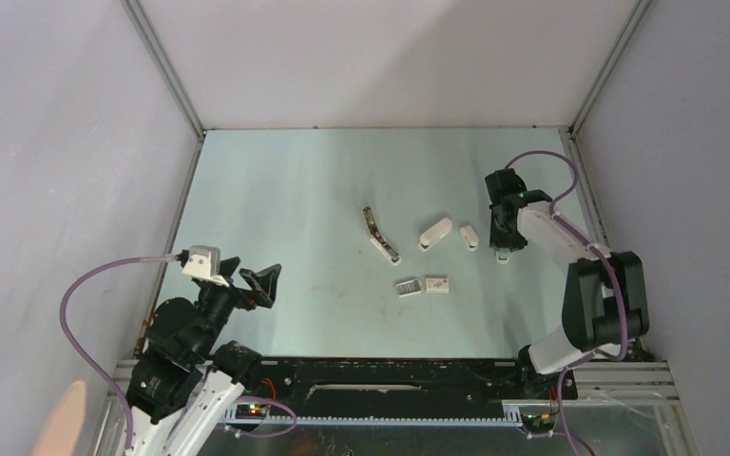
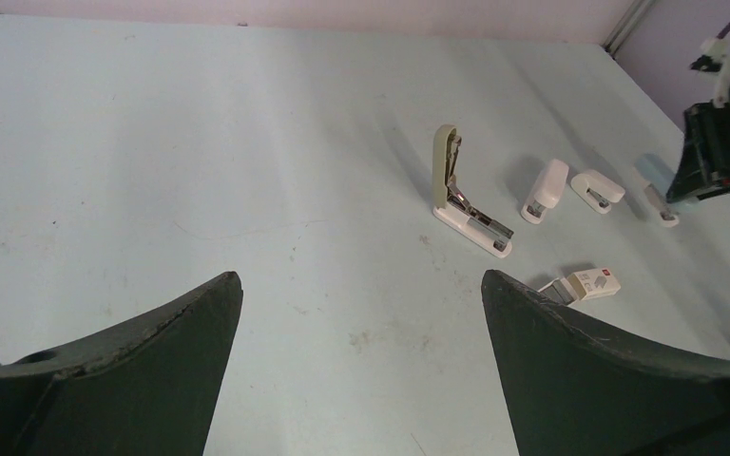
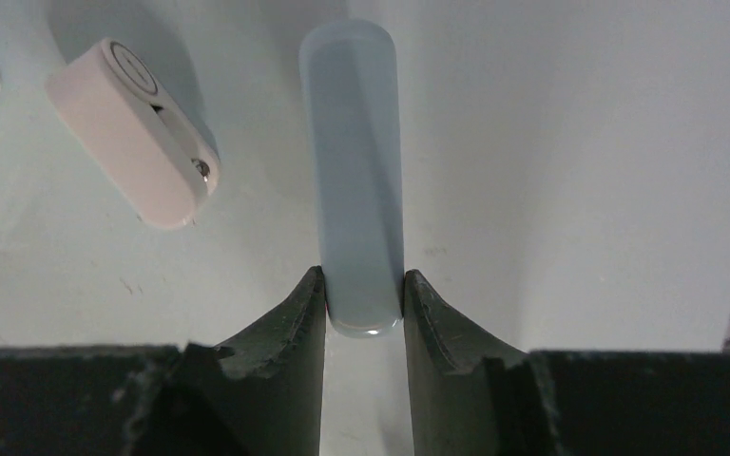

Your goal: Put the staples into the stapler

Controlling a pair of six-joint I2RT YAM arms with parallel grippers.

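Note:
An opened beige-and-white stapler (image 1: 380, 236) lies mid-table with its top arm swung up; it also shows in the left wrist view (image 2: 461, 195). The staples (image 1: 407, 287), a small grey striped block, lie near it beside a white box (image 1: 437, 284); they also show in the left wrist view (image 2: 553, 288). My right gripper (image 3: 363, 285) is shut on the end of a pale blue stapler (image 3: 352, 161) lying on the table at the right (image 1: 502, 254). My left gripper (image 2: 358, 275) is open and empty, at the near left (image 1: 257, 283), far from the staples.
A white stapler (image 1: 434, 233) and a small white stapler (image 1: 470, 237) lie between the opened stapler and my right gripper (image 1: 505, 243). The small one sits just left of the blue stapler (image 3: 133, 133). Enclosure walls ring the table.

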